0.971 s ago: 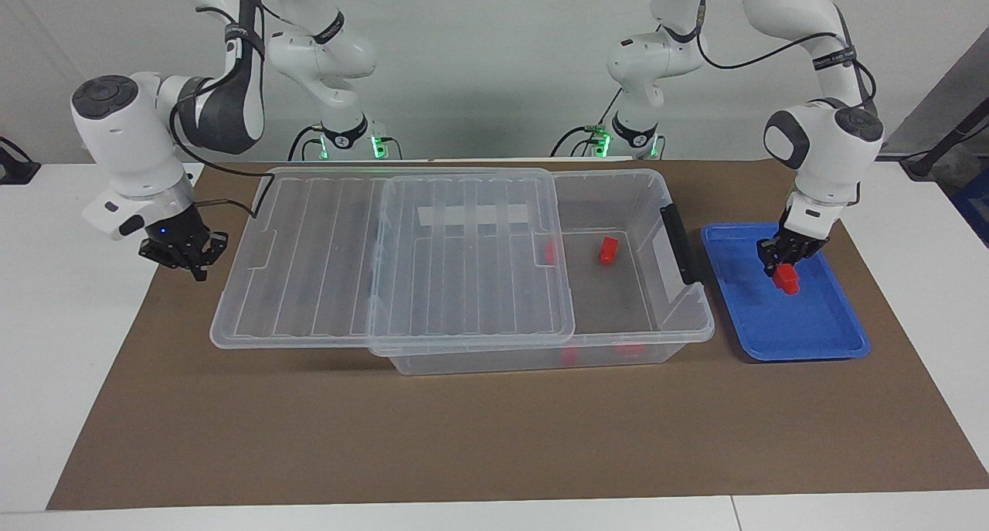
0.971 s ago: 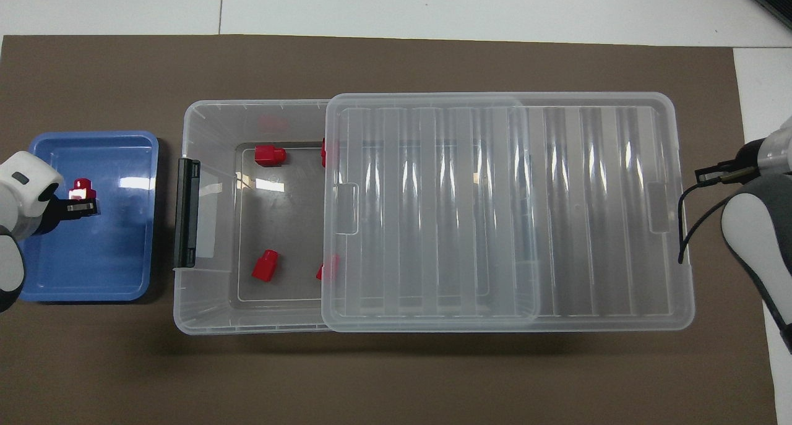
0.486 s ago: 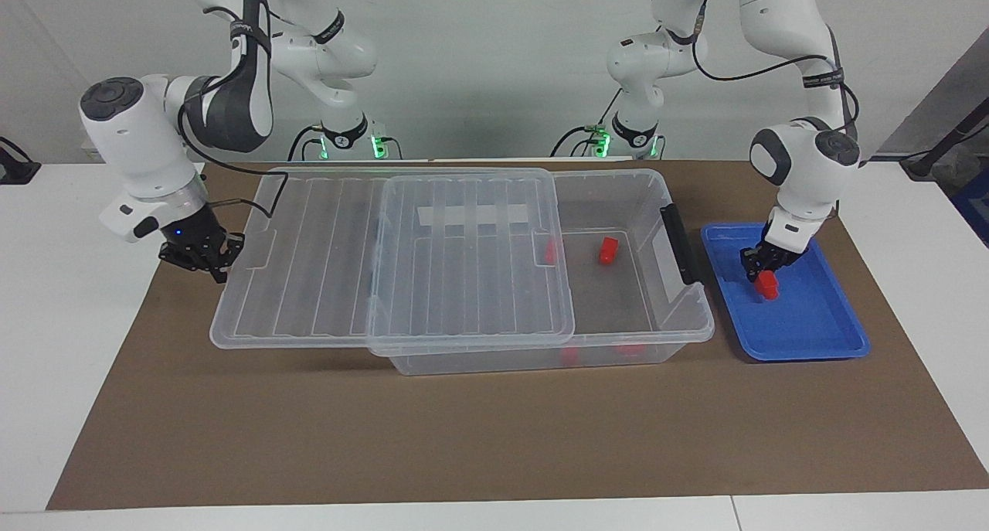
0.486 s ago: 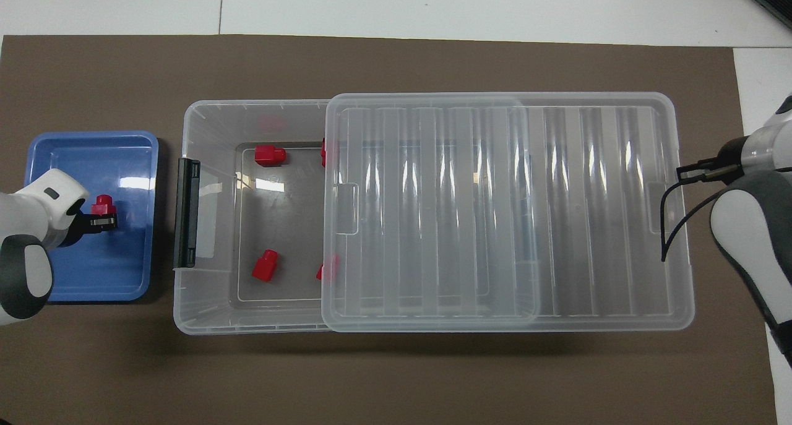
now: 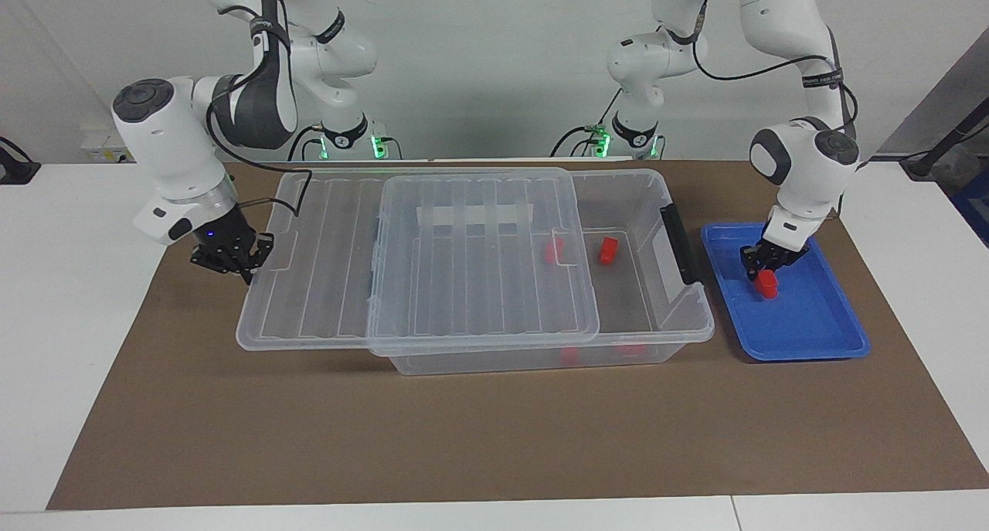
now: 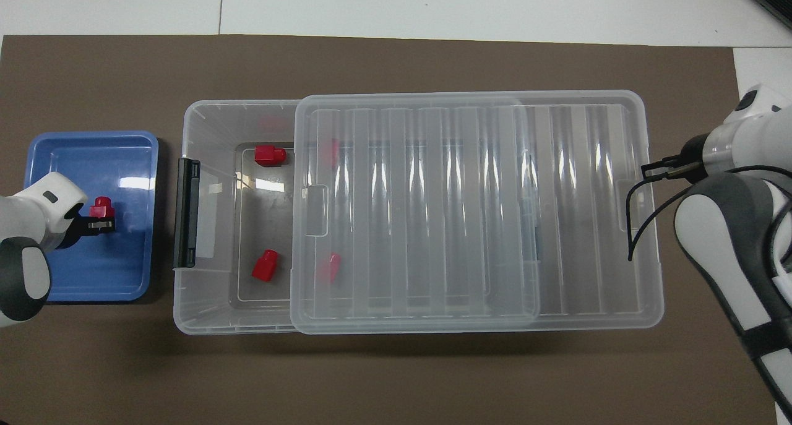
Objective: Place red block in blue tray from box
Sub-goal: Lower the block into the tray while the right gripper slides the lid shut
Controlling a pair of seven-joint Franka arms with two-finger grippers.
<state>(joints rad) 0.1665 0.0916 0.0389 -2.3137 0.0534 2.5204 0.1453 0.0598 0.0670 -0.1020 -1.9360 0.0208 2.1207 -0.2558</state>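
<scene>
Showing on the table: one blue tray (image 6: 133,165), one clear box (image 6: 204,313) with one ribbed lid (image 6: 470,208) and one black latch handle (image 6: 186,213), five red blocks — one in the tray (image 6: 99,208), four in the box (image 6: 270,155) (image 6: 266,266) — two grippers.

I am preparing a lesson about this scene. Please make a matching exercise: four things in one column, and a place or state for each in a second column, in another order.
Things:
1. red block
2. lid
3. right gripper
4. blue tray

Places or states:
A. partly covers the box
B. beside the box, toward the left arm's end
C. at the lid's edge
D. held by the left gripper in the tray

Pairs: 1-D, 2-A, 3-C, 4-B
</scene>
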